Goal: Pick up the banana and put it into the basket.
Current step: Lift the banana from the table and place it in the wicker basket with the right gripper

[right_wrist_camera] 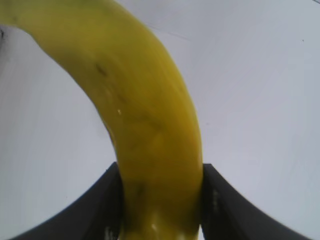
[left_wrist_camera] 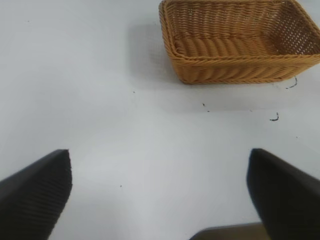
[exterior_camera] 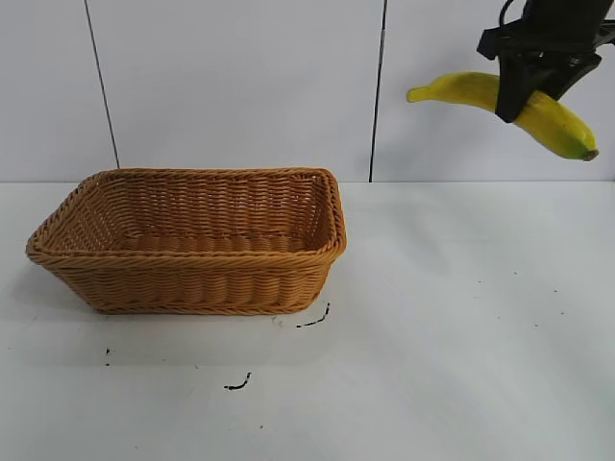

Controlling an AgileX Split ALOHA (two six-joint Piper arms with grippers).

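The yellow banana (exterior_camera: 471,91) hangs high above the table at the right, roughly level, its greenish end pointing right. My right gripper (exterior_camera: 527,94) is shut on its middle; in the right wrist view the banana (right_wrist_camera: 145,115) fills the gap between the two black fingers (right_wrist_camera: 225,205). The tan wicker basket (exterior_camera: 192,279) stands on the table at the left, with nothing in it, well away from the banana. It also shows in the left wrist view, where the basket (left_wrist_camera: 235,70) lies far beyond my left gripper (left_wrist_camera: 160,167), which is open over bare table.
The white tabletop (exterior_camera: 461,327) stretches between the basket and the right arm. A few small dark marks (exterior_camera: 238,384) lie on it in front of the basket. A pale wall stands behind.
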